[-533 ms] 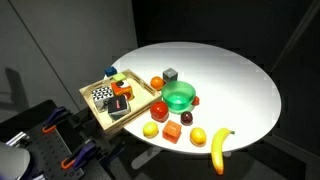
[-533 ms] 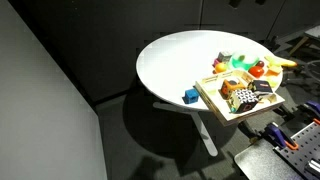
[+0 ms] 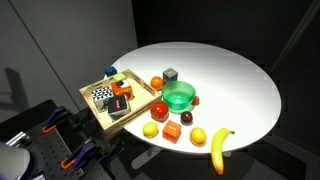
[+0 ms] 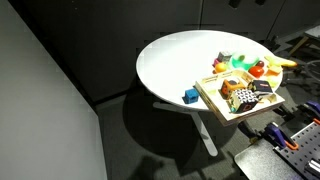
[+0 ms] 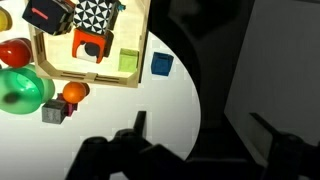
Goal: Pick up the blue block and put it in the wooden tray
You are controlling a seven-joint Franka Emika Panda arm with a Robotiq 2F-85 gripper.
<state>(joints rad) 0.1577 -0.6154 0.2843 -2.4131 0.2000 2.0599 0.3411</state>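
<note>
The blue block point(image 5: 162, 64) lies on the white table just outside the wooden tray's rim point(image 5: 95, 79), near the table edge. It shows in both exterior views point(image 3: 110, 70) point(image 4: 190, 96), next to the wooden tray point(image 3: 92, 112) point(image 4: 212, 102). The tray holds a green block point(image 5: 129, 61), an orange piece point(image 5: 92, 45), a checkered piece and others. My gripper point(image 5: 205, 130) shows only in the wrist view. It is open and empty, high above the table edge, and the blue block lies some way from it.
A green bowl point(image 3: 180, 97) stands mid-table with a dark grey cube point(image 3: 171, 74) behind it. Small toy fruits and a banana point(image 3: 219, 148) lie near the table's edge. The round white table point(image 3: 230, 80) drops off to dark floor all round.
</note>
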